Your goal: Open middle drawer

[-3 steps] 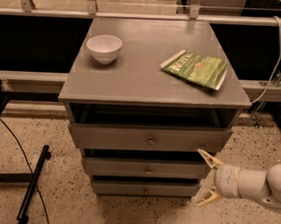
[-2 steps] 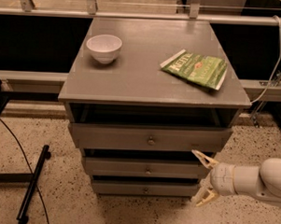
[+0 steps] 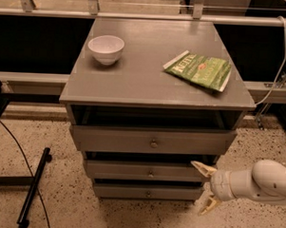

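Note:
The grey cabinet has three drawers. The middle drawer (image 3: pixel 145 171) is the second front, flat and wide, with a small round metal knob (image 3: pixel 151 174) at its centre. The top drawer (image 3: pixel 151 140) above it stands pulled out a little. My gripper (image 3: pixel 201 187) is at the lower right, in front of the middle drawer's right end, to the right of the knob and apart from it. Its two pale fingers (image 3: pixel 200 167) are spread wide, one high and one low, with nothing between them.
A white bowl (image 3: pixel 106 48) and a green snack bag (image 3: pixel 198 70) lie on the cabinet top (image 3: pixel 144 82). The lowest drawer (image 3: pixel 146 192) sits near the speckled floor. A black stand leg and cable (image 3: pixel 33 187) lie at the left. White cables hang at the right.
My gripper has moved left, closer to the right end of the middle drawer front. The drawers, bowl and bag have not moved.

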### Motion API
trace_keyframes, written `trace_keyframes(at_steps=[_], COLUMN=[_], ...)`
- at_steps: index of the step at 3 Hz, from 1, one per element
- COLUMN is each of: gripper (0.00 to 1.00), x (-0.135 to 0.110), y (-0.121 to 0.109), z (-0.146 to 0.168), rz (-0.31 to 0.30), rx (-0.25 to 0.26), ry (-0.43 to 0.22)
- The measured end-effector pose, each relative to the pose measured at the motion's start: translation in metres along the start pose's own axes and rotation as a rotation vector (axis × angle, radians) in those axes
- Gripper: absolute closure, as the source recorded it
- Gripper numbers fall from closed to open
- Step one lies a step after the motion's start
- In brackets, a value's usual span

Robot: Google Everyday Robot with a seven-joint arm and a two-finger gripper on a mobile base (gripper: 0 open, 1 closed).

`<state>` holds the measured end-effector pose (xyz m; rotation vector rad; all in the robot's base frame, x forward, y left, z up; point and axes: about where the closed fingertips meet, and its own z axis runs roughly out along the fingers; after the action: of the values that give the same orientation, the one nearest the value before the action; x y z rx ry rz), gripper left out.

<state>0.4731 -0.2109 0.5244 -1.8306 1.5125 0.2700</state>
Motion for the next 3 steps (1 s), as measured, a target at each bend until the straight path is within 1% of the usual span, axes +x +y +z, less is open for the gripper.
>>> trace_keyframes(at_steps=[1, 2, 3], gripper=[0.00, 0.00, 0.00], x=[0.024, 0.043, 0.059], y=[0.006, 0.002, -0.008], z=[0.018, 0.037, 0.054], rz=[0.008, 0.026, 0.030], rx=[-0.033, -0.047, -0.053], ry=[0.055, 0.096, 0.134])
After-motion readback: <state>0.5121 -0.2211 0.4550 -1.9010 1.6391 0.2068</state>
